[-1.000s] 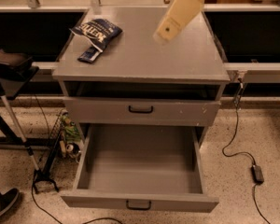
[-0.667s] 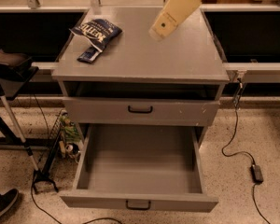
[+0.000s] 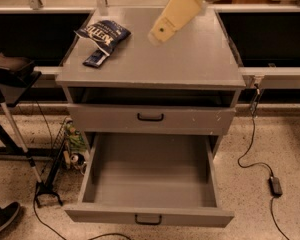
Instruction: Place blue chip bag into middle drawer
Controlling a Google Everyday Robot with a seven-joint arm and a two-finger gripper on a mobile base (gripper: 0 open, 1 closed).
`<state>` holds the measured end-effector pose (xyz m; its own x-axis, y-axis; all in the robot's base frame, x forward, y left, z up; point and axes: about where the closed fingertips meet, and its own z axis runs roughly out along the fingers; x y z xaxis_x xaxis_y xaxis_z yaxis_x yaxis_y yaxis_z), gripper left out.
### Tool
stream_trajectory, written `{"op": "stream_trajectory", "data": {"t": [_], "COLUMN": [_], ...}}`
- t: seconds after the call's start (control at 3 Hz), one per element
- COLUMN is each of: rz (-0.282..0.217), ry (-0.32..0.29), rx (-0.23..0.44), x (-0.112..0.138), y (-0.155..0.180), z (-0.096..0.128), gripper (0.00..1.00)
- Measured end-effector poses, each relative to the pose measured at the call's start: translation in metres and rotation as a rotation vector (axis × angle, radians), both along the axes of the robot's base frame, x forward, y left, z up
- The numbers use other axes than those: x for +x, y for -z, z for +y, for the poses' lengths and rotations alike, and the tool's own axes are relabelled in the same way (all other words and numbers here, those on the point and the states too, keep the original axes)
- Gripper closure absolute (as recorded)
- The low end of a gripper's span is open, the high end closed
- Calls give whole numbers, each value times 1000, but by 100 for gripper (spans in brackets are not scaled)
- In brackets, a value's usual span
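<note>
The blue chip bag [image 3: 104,34], dark blue with white lettering, lies on the cabinet top [image 3: 190,59] at its back left. My gripper [image 3: 161,32] is cream-coloured and hangs above the cabinet top near its middle back, to the right of the bag and apart from it. The middle drawer [image 3: 149,215] is pulled wide open below, with a small black handle on its front, and its inside holds nothing.
A small flat dark packet [image 3: 95,58] lies just in front of the bag. The handled drawer front [image 3: 150,117] above is shut. A black stand [image 3: 12,71] is at the left, cables and a power brick [image 3: 275,185] at the right, a shoe [image 3: 2,219] at bottom left.
My gripper has moved left over the cabinet top, closer to the blue chip bag. The bag, packet and drawers have not moved.
</note>
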<state>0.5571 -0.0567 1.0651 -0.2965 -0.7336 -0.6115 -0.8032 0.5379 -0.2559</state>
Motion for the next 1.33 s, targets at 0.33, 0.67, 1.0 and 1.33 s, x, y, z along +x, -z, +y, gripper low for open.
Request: {"op": "stream_trajectory", "data": {"t": [0.33,0.67,1.0,1.33], "rz": [-7,-38,-65,-50], "ry": [70,152,262,319], "rx": [29,59,91,123], "x": [22,64,120,123], "y": [22,45,73,73], "z": [40,78,100,99], "gripper": [0,0,0,0]}}
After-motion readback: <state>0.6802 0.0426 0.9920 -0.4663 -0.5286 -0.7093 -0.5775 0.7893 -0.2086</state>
